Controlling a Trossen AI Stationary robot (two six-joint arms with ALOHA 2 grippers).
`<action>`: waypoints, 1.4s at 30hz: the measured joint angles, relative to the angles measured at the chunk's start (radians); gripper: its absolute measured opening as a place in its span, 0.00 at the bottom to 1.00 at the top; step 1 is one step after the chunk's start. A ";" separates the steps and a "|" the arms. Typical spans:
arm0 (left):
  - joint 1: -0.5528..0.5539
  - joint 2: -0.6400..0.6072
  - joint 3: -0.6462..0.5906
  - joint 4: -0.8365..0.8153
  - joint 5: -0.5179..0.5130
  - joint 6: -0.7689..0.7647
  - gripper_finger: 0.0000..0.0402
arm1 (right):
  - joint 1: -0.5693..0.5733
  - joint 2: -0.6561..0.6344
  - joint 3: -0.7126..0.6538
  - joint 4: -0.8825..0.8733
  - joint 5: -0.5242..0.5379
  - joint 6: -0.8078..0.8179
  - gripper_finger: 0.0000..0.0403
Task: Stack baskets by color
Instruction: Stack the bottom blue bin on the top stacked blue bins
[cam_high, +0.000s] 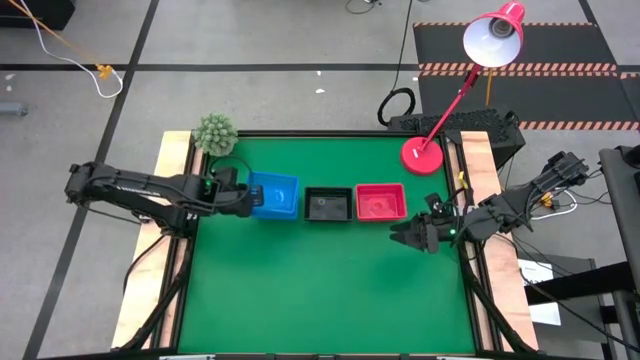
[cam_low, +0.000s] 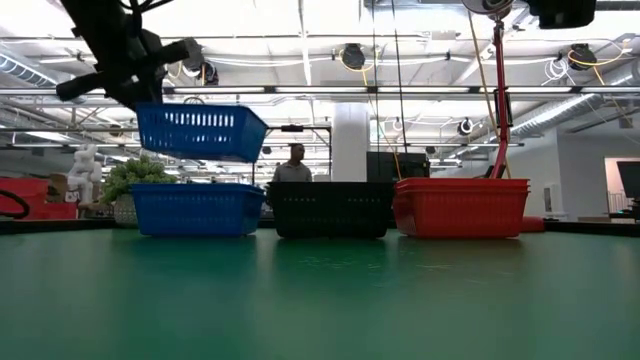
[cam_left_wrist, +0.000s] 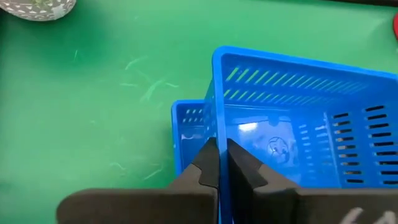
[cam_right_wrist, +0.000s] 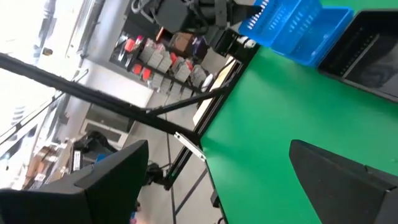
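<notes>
Green table (cam_high: 320, 280): left hand (cam_left_wrist: 219, 168) grips blue basket (cam_low: 200, 131) (sticker perhaps, unreadable).

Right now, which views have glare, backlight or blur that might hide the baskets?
Low view: bright ceiling lights backlight the scene, so the left claw is a dark silhouette, though the lifted blue basket reads clearly. Left wrist view: a small bright glint sits on that basket's floor. Right wrist view: the room beyond the table looks smeared. High view: evenly lit, with the lamp head bright white.
</notes>
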 joint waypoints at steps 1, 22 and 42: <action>0.001 0.000 -0.007 0.006 -0.004 0.000 0.02 | 0.000 0.000 0.000 0.000 0.005 0.003 0.95; 0.038 0.001 -0.179 0.228 -0.008 0.010 0.03 | -0.002 0.000 0.000 0.000 0.060 0.003 0.95; 0.038 0.002 -0.236 0.322 -0.009 0.022 0.26 | -0.002 0.000 0.000 0.000 0.060 0.001 0.95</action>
